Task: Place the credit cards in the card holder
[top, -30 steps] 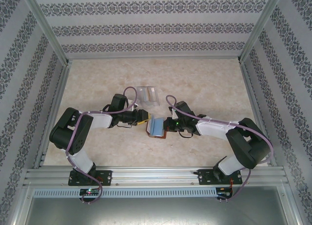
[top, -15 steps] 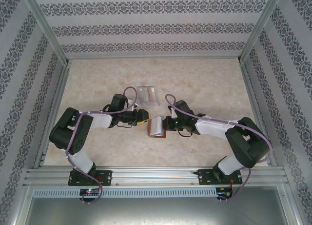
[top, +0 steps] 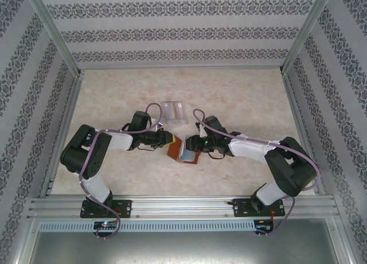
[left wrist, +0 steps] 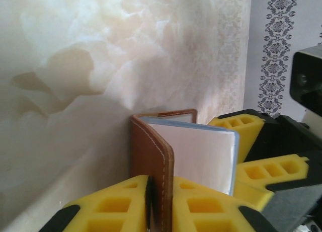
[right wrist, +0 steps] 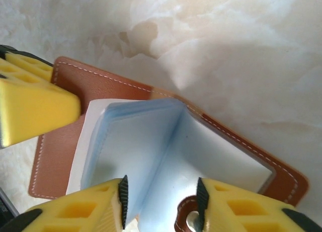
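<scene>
Card holder (top: 182, 150) stands half-open mid-bench (top: 241, 98), btwn both arms. Left gripper (left wrist: 160, 186) jaws pinch its brown cover (left wrist: 151, 151), prob. to steady it. Right gripper (right wrist: 161, 191) jaws are spread astride the blue sleeves (right wrist: 146, 141).

Both arms as I view them from my console: the left arm (top: 94, 161) and right arm (top: 287, 169) share one build, with rounded black joint housings (top: 77, 155) and white shells (top: 117, 141) over the forearm links. A lilac cable (top: 150, 109) loops along each arm down to its black base (top: 106, 207). I note a green light (top: 205, 142) near the right wrist. Both arms end in yellow fingers (left wrist: 115, 207) moulded with rectangular pockets, backed by black mounts (left wrist: 284, 139). A thin black pad (right wrist: 123, 194) lines the inner face of each right finger.
</scene>
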You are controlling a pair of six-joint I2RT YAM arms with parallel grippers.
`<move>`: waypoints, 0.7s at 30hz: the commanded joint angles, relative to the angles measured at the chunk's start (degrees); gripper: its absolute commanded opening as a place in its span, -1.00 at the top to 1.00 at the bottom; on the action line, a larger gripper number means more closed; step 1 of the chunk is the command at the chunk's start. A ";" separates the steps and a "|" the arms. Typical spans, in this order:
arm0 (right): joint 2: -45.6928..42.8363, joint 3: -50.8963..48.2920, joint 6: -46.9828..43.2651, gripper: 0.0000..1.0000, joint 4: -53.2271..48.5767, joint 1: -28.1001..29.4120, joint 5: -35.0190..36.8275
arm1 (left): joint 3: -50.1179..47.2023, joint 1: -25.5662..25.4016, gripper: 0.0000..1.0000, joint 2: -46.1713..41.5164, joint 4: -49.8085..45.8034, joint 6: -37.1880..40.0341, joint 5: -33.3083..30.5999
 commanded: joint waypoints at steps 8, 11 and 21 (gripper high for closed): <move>3.46 4.74 -2.41 -0.14 -4.39 2.04 0.07 | -1.51 0.63 0.26 -0.01 4.94 -2.71 0.54; 6.02 6.27 -2.17 -0.15 -5.00 2.19 -0.41 | -2.25 1.30 0.11 -1.12 6.07 -3.77 0.70; 9.52 8.25 -2.33 -0.17 -5.63 2.70 -0.28 | -3.54 1.57 0.31 -1.07 8.42 -3.96 2.56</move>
